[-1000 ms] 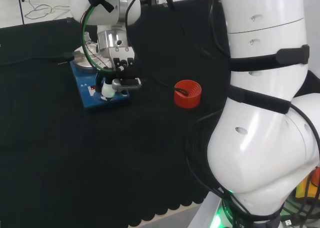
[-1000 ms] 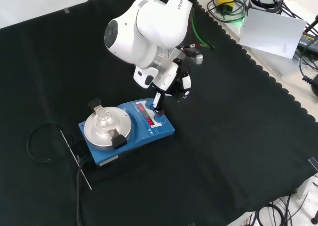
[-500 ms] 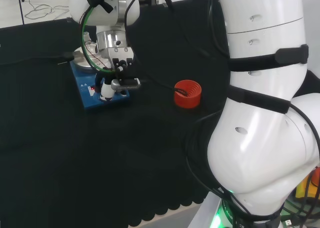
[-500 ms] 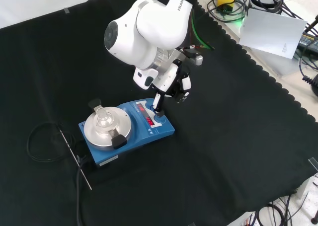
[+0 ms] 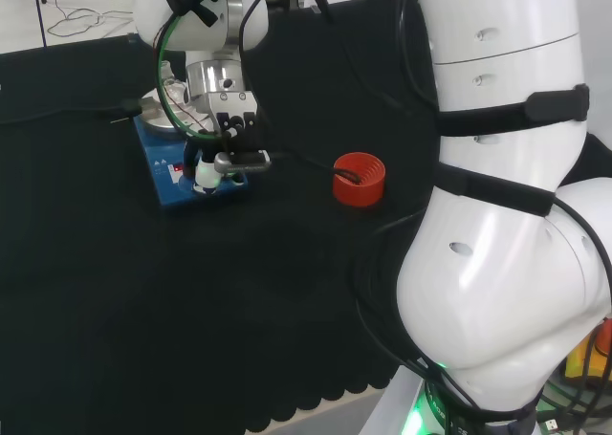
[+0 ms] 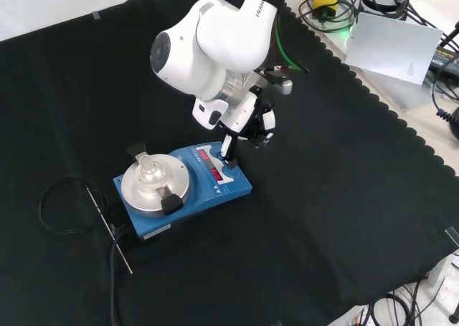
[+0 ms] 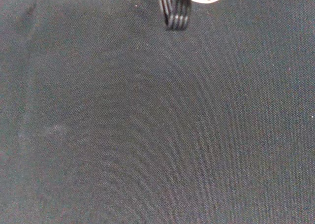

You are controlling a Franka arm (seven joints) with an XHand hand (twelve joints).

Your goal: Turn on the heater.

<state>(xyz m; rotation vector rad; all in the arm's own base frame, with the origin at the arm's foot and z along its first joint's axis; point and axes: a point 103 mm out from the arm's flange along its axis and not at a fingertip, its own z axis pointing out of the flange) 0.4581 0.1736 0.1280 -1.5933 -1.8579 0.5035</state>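
Starting nearest the front camera: a thin metal rod (image 6: pixel 109 228) lies on the black cloth (image 6: pixel 323 218) just off the heater's near-left corner, with a coiled black cable (image 6: pixel 61 208) beside it. The heater (image 6: pixel 183 190) is a blue flat box, and in the front view its long axis runs from lower left to upper right. Its round silver plate (image 6: pixel 154 186) sits at the left end, carrying a small clear glass piece (image 6: pixel 147 170). The control panel with a red display (image 6: pixel 214 170) points to the right end, toward the arm. Over that panel end comes the hand (image 6: pixel 247 122), above the heater and to its upper right. One straight finger (image 6: pixel 226 148) reaches down to a round knob (image 6: pixel 231 173) on the panel; the tip looks touching or just above it, hard to tell which. Other fingers are partly curled and hold nothing. In the head view the hand (image 5: pixel 225 148) covers the heater's (image 5: pixel 177 172) near-right part. A red ribbed ring stand (image 5: pixel 359 180) sits well apart to the heater's right there. Farthest from the front camera, a white board (image 6: pixel 394 46) lies beyond the cloth edge.
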